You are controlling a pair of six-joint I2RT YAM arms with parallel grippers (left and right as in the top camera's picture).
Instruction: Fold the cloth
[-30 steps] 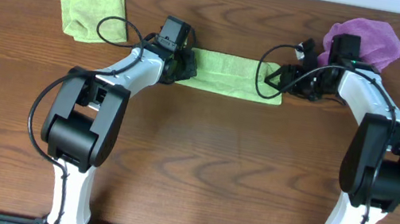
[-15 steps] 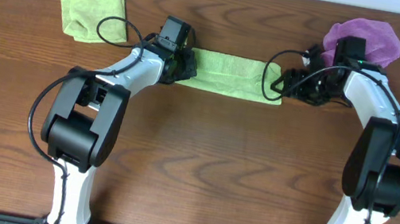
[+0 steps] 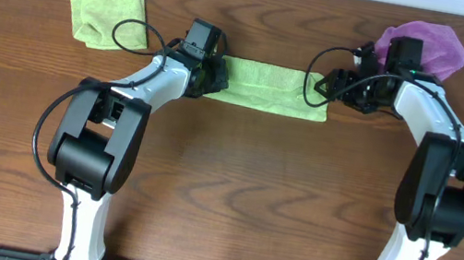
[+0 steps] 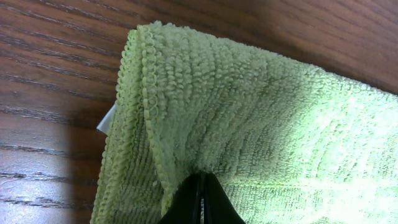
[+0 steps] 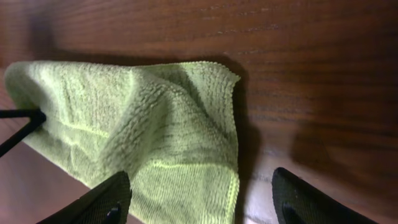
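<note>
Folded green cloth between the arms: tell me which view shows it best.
Overhead. Only there does the whole cloth show. Left wrist shows just one end, pinched in the shut left fingers; right wrist shows most of the cloth, beyond the open right fingers.

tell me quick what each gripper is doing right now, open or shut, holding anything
Left gripper: shut, pinching the left end of the cloth.
Right gripper: open, holding nothing, over the cloth's right end.
</note>
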